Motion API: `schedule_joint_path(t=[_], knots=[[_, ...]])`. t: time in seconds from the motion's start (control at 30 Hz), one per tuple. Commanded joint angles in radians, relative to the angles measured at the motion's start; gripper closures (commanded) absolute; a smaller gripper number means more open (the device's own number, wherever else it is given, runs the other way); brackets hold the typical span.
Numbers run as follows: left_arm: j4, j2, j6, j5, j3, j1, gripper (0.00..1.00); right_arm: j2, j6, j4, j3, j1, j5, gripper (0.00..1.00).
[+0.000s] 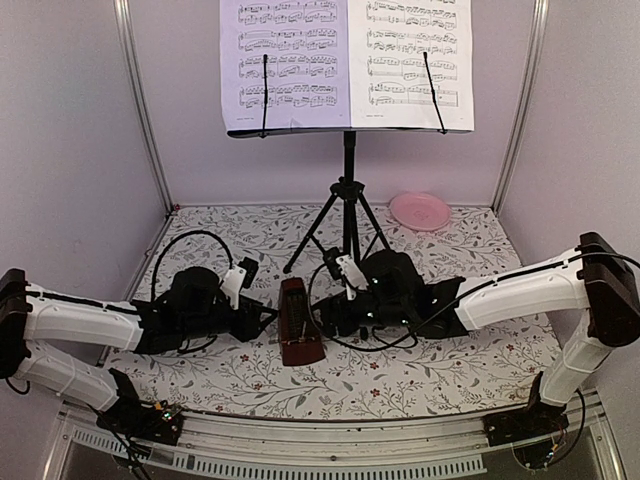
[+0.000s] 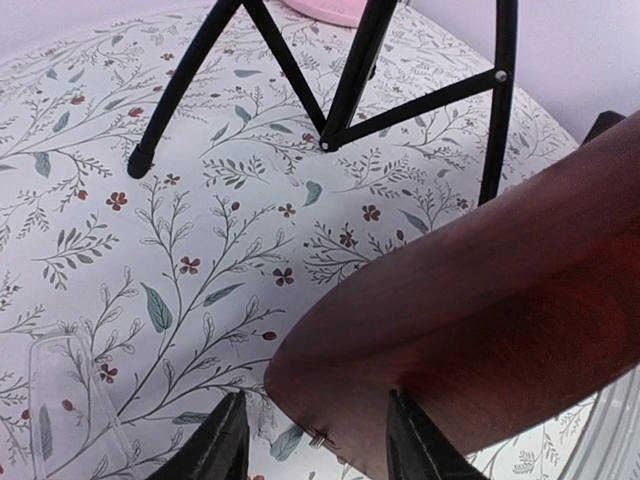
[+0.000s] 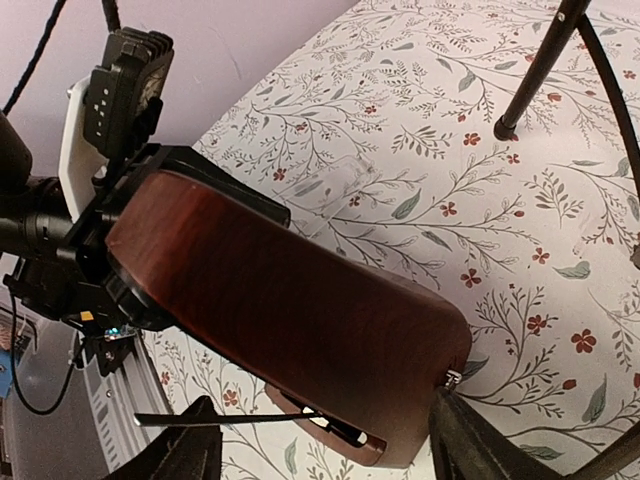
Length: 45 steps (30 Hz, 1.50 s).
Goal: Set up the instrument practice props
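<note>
Both pages [image 1: 290, 60] on the stand [image 1: 349, 170] carry printed staves of music notation. Footer print is too small to read. No other markings legible.

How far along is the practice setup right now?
Done: the stand is upright at the back with both pages on it. In hand: the metronome sits in front of it, gripped by the left gripper, with the right gripper open around it. Left: probably settling its final spot, then letting go and withdrawing.
</note>
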Motion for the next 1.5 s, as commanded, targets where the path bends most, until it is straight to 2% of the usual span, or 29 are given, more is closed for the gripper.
schedule_joint_path(t=[0.0,0.47,0.6,0.8,1.1,1.27,1.47], knots=[[0.020,0.010,0.014,0.006,0.026,0.010,0.52,-0.026,-0.015,0.053,0.004,0.007,-0.016,0.24],[0.019,0.001,0.012,0.002,0.024,0.009,0.48,-0.002,-0.035,0.009,0.079,0.041,0.060,0.04],[0.018,0.000,0.012,0.002,0.026,0.009,0.48,0.007,-0.036,0.008,0.086,0.049,0.070,0.03],[0.015,-0.003,0.011,0.003,0.024,0.010,0.48,0.013,-0.024,-0.017,0.103,0.049,0.125,0.14],[0.017,-0.002,0.010,0.003,0.023,0.009,0.47,0.009,0.001,-0.051,0.118,0.049,0.147,0.19],[0.022,0.003,0.014,0.003,0.024,0.009,0.47,-0.029,0.004,-0.061,0.101,0.049,0.160,0.28],[0.015,0.004,0.018,0.007,0.034,0.010,0.47,-0.016,-0.001,-0.091,0.120,0.049,0.177,0.33]])
